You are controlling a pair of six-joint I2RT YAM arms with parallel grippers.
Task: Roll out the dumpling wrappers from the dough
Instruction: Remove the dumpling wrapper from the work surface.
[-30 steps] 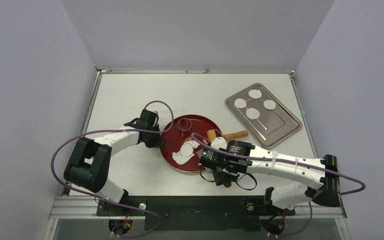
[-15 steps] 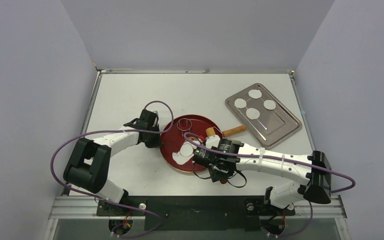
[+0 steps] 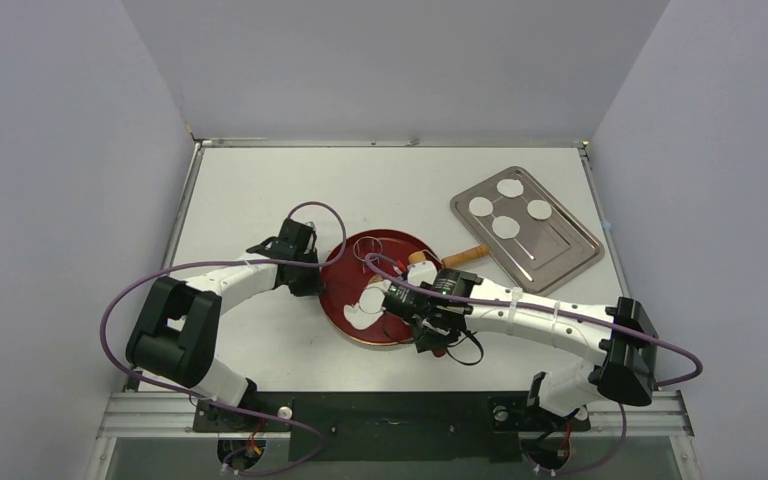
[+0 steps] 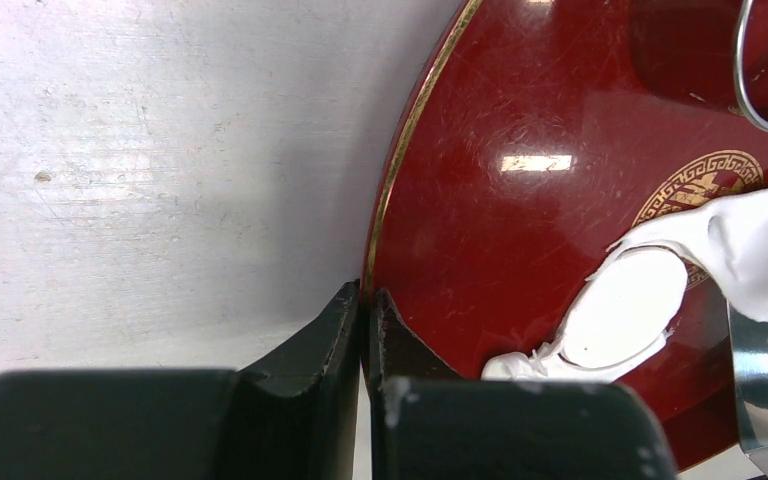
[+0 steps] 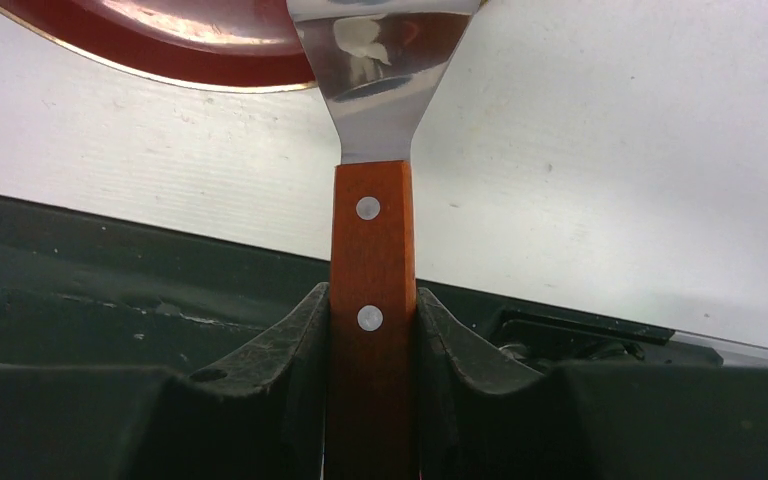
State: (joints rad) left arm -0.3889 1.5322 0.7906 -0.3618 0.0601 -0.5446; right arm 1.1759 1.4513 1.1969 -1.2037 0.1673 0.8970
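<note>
At the middle of the worktop [image 3: 260, 190], we are logging the red plate [image 3: 340, 285] with the dough [image 4: 750, 240] lying on it as a ragged sheet. One round disc [image 4: 625, 315] is showing cut into that sheet, not yet lifted out.

We are noting the left gripper [image 4: 365, 300] with its jaws pressed together on the plate's left rim, pinning it. The right gripper [image 5: 372, 295] is pinching the wooden handle of the spatula [image 5: 372, 120], whose blade is pointing away over the plate's near rim.

Change over the last second: the right arm is reaching further left and further in. Its wrist is now hanging over the plate's right half, where before it was sitting off the near-right edge. The plate and the ring cutter [image 3: 365, 247] at its far side are looking unmoved. From the left wrist view, the blade is lying against the right flap of the dough, just beside the disc.

We are judging this as the start of lifting the disc. It would be heading for the metal tray [image 3: 560, 255] at far right, where four dumpling wrappers [image 3: 505, 227] are already lying.
</note>
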